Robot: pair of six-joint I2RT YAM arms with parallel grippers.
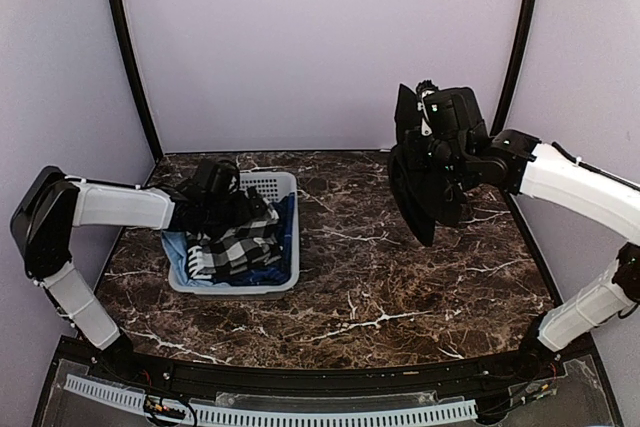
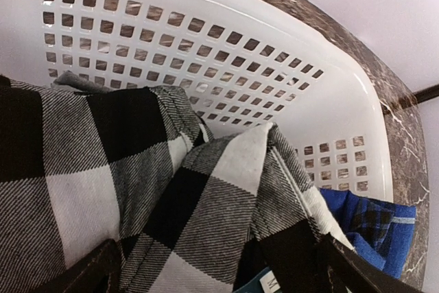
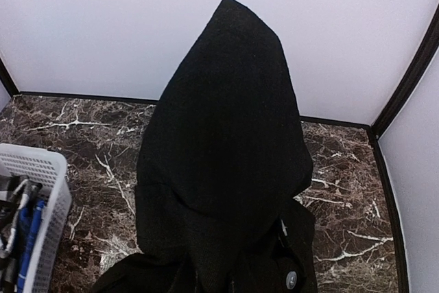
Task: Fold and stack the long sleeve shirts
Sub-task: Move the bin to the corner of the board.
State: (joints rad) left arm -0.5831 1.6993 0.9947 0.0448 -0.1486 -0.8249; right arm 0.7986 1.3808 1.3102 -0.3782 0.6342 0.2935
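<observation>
A plain black long sleeve shirt (image 1: 428, 192) hangs in the air from my right gripper (image 1: 420, 147) over the right half of the table. In the right wrist view the black shirt (image 3: 226, 142) covers the fingers, and a pale button (image 3: 291, 279) shows low down. My left gripper (image 1: 235, 209) is down in the white basket (image 1: 272, 183) over a black-and-white checked shirt (image 1: 240, 242). In the left wrist view its fingers (image 2: 92, 269) stand wide apart, with the checked shirt (image 2: 137, 169) lying between them.
The basket wall (image 2: 206, 5) rises behind the checked shirt. A blue checked cloth (image 2: 370, 221) lies at the basket's right side, and a light blue cloth (image 1: 178, 252) at its left. Brown marble table (image 1: 370, 277); pale walls close on three sides.
</observation>
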